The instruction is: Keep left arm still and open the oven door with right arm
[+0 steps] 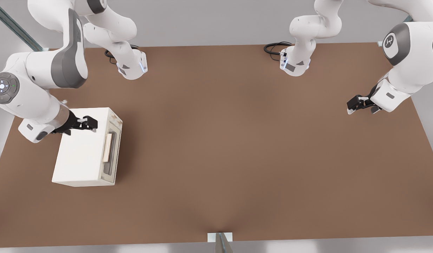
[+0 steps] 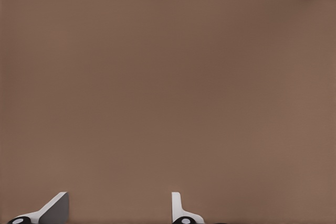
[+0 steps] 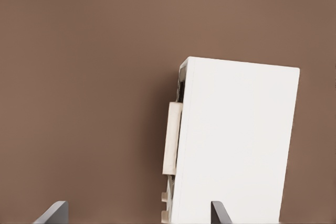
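The oven [image 1: 83, 151] is sitting on the table [image 1: 237, 158] at the front view's left, its door [image 1: 112, 149] shut. The gripper [image 1: 91, 124] is hovering above the oven's top (fingers [image 3: 55, 213] spread open, holding nothing), beside the tan handle [image 1: 107, 147]. No writing is readable.

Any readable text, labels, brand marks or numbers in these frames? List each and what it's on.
No readable text in any view.
Left arm: white logo mark on its grey elbow disc, a symbol, no letters legible.
Right arm: wrist disc shows lit dots only, no characters.
Oven and oven door: no label or brand visible.
Gripper, hovering open above the oven: unmarked.
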Available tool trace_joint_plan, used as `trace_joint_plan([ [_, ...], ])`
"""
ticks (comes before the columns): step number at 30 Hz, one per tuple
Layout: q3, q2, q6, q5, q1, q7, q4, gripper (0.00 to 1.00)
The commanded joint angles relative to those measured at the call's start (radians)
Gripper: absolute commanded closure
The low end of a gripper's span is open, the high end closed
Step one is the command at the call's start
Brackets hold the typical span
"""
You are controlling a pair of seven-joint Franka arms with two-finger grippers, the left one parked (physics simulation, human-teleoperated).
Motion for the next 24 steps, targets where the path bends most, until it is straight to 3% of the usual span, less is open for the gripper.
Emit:
trace_joint_plan([
  [1,0.001,0.003,-0.009,0.001,0.0,-0.054,0.003,0.0],
  [4,0.001,0.021,-0.011,-0.004,0.003,-0.072,0.003,0.0],
  [5,0.01,0.026,-0.022,-0.054,0.013,-0.179,0.003,0.81],
  [6,0.047,0.059,-0.071,-0.346,0.101,-0.296,0.002,1.0],
  [7,0.048,0.112,-0.094,-0.518,0.177,-0.347,0.002,1.0],
  [9,0.048,0.185,-0.157,-0.533,0.213,-0.195,0.002,1.0],
  [11,0.047,0.267,-0.276,-0.69,0.316,-0.006,0.003,1.0],
  [12,0.047,0.27,-0.203,-0.722,0.316,0.087,-0.009,1.0],
  [14,0.047,0.261,-0.138,-0.723,0.282,0.256,-0.123,1.0],
  [21,0.047,0.319,-0.233,-0.714,0.325,0.618,-0.176,1.0],
  [24,0.039,0.32,-0.146,-0.714,0.305,0.669,-0.247,1.0],
])
